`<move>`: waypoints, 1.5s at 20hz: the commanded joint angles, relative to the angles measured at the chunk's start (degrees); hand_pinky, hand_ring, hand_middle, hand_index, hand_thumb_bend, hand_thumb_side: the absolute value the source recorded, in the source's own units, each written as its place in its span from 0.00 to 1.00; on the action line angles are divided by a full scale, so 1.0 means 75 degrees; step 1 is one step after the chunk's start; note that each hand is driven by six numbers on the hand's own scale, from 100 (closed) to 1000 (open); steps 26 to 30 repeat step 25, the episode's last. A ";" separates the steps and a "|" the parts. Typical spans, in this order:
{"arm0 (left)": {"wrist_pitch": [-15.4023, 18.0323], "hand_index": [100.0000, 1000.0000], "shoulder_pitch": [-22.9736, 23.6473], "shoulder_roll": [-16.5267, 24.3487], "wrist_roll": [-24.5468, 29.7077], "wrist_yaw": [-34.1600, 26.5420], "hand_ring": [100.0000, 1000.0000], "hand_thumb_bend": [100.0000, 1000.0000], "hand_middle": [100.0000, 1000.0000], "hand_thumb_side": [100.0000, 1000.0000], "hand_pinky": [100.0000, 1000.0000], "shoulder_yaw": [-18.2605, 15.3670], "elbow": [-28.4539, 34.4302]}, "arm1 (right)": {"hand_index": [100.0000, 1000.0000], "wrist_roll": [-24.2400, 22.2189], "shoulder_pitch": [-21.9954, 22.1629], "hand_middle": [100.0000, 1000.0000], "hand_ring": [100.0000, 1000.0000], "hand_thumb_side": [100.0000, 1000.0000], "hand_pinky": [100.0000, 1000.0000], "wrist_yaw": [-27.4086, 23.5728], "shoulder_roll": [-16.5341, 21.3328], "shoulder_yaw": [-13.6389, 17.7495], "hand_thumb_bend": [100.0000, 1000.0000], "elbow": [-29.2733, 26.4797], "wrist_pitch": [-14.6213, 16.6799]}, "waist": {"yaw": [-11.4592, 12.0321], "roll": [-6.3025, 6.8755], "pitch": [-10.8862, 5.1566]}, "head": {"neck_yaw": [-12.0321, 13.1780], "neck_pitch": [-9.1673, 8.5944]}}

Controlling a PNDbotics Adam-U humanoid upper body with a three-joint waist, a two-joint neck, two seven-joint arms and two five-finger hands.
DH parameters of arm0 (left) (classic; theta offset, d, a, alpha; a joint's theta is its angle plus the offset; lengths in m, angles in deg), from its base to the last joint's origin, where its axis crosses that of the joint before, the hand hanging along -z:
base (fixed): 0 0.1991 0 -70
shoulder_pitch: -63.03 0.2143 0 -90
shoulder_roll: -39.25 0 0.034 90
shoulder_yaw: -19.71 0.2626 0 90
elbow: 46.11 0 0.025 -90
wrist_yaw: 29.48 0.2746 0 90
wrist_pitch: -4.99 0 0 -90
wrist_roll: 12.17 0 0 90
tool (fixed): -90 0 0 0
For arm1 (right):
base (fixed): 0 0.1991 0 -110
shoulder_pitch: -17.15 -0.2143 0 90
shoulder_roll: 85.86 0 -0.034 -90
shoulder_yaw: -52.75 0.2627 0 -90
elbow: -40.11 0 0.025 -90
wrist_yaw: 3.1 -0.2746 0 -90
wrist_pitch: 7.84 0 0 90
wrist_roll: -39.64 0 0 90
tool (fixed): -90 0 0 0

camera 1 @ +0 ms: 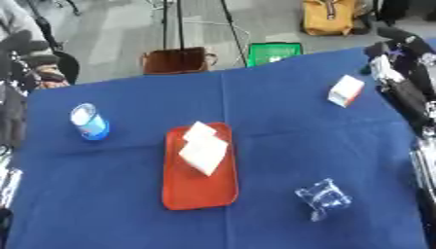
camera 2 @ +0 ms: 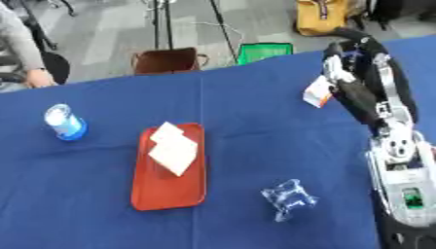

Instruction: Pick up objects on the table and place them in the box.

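Observation:
A red tray (camera 1: 197, 194) lies mid-table with two white flat packets (camera 1: 204, 151) stacked on its far half. A blue and white can (camera 1: 88, 122) stands at the left. A crumpled clear plastic piece (camera 1: 323, 197) lies near the front right. A small white box with an orange side (camera 1: 346, 90) sits at the far right. My right hand (camera 2: 347, 68) hovers high above and beside that box, its arm running down the right edge. My left hand (camera 1: 7, 182) barely shows at the left edge.
Beyond the table's far edge, on the floor, stand a brown open box (camera 1: 177, 60), a green crate (camera 1: 274, 52) and a yellow bag (camera 1: 330, 17). A person sits at the far left. Blue cloth (camera 1: 281, 126) shows between the tray and the white box.

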 commanded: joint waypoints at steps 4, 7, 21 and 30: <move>-0.0011 0.85 -0.0012 0.0060 0.0011 -0.0081 0.69 0.60 0.70 0.78 0.57 -0.0138 0.0067 | 0.84 -0.0017 -0.0142 0.58 0.47 0.44 0.66 0.0071 0.0008 0.0021 0.00 -0.0182 -0.0006 | 0.0028 -0.0068 -0.0120 | -0.0085 0.0100; -0.0008 0.85 -0.0006 0.0053 -0.0002 -0.0049 0.69 0.60 0.70 0.78 0.57 -0.0146 0.0083 | 0.84 -0.0035 -0.0157 0.58 0.47 0.44 0.66 0.0080 0.0011 0.0003 0.00 -0.0163 -0.0008 | 0.0068 -0.0078 -0.0118 | -0.0069 0.0104; -0.0071 0.85 0.0025 0.0039 -0.0020 0.0168 0.72 0.60 0.72 0.79 0.59 -0.0156 0.0110 | 0.84 -0.0026 -0.0152 0.58 0.47 0.44 0.66 0.0127 -0.0030 0.0010 0.00 -0.0187 -0.0006 | 0.0062 -0.0110 -0.0155 | 0.0046 0.0134; -0.0129 0.84 0.0033 0.0051 -0.0025 0.0268 0.73 0.59 0.73 0.79 0.59 -0.0164 0.0135 | 0.84 -0.0009 -0.0155 0.58 0.47 0.44 0.66 0.0103 0.0008 0.0024 0.00 -0.0155 -0.0014 | 0.0063 -0.0111 -0.0152 | 0.0311 -0.0065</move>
